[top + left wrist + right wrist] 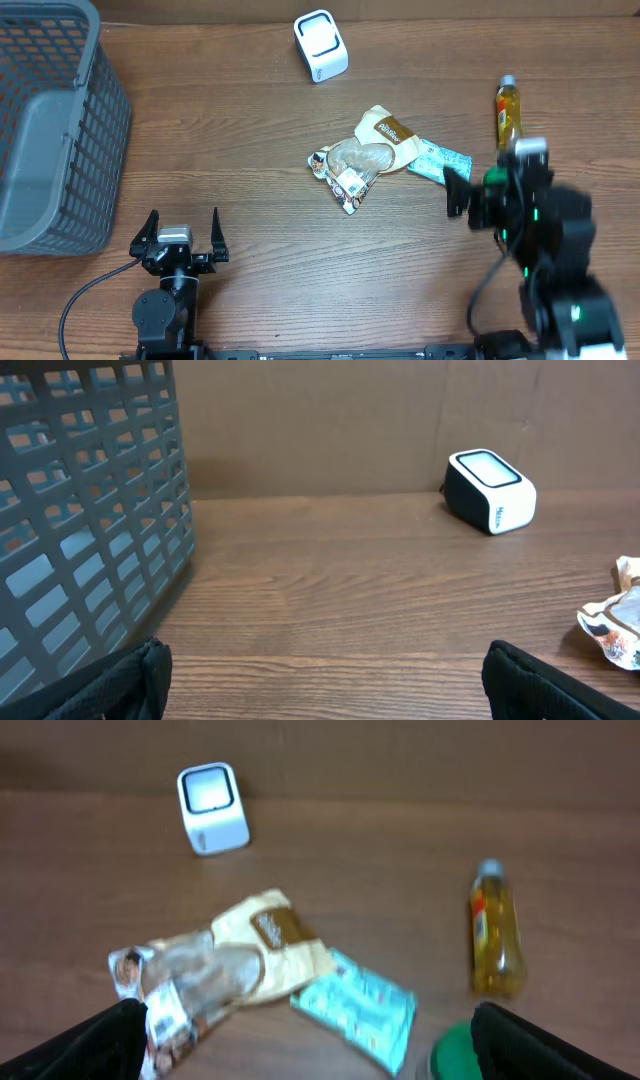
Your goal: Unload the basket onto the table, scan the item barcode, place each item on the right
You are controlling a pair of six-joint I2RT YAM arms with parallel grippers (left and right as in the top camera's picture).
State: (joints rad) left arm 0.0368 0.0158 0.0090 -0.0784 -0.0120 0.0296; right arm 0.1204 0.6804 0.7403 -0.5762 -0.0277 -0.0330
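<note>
Nearest the robot's base, the left gripper (pixel 183 220) hovers low over bare table (pixel 260 220) with its jaws spread wide and nothing between them. The right gripper (pixel 310 1040), also released and empty, looks down on the goods. A clear-and-tan pastry bag (pixel 362 160) lies mid-table, with a teal packet (pixel 440 160) touching its right edge. A bottle (pixel 508 113) lies on its side, apart to the right. Farthest back stands the white scanner (pixel 321 45), and a grey basket (pixel 100 150) sits far left. By my reading nothing is done (no item is even chosen): picking one up, carrying it over and showing its barcode all remain.
</note>
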